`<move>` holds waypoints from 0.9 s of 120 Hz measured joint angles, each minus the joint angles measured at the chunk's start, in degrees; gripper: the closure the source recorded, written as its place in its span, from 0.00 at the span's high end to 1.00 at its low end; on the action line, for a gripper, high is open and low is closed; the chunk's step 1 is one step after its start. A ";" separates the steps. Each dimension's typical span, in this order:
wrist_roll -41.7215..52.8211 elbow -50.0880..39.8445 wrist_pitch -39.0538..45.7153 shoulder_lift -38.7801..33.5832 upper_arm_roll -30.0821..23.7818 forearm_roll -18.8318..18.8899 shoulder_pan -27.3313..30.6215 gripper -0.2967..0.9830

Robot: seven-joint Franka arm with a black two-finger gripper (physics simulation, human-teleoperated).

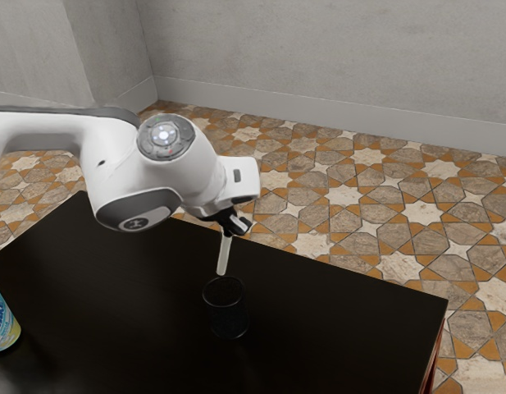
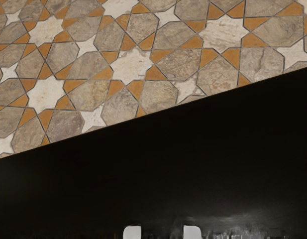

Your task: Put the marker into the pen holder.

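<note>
One pale marker hangs from my claw, over the desk. My claw is closed on its top part, with its two tips just a little way apart, as wide as the marker needs. The marker points down and leans a bit, its low end toward the exterior view's left. That low end is just above the mouth of the black pen holder, so the marker is out of the cup. The pen holder stands up straight on the dark desk. A blue and yellow can stands at the exterior view's left edge, well apart from the pen holder. Past the desk I see the floor, with star shapes in white, brown and orange.
</note>
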 joint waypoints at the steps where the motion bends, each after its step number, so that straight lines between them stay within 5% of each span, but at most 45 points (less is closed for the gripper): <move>1: -0.27 -0.21 -0.02 -0.13 -0.10 0.01 0.00 0.15; 36: -8.18 -2.75 -0.57 -1.51 -1.74 -0.28 -0.04 0.15; 58: -10.41 -2.84 -0.83 -1.39 -1.78 -1.48 -0.05 0.47; 76: -11.32 -0.64 -1.97 -0.08 0.08 -2.13 3.25 0.62; 108: -1.84 30.39 -28.91 6.81 12.27 -18.80 5.75 0.73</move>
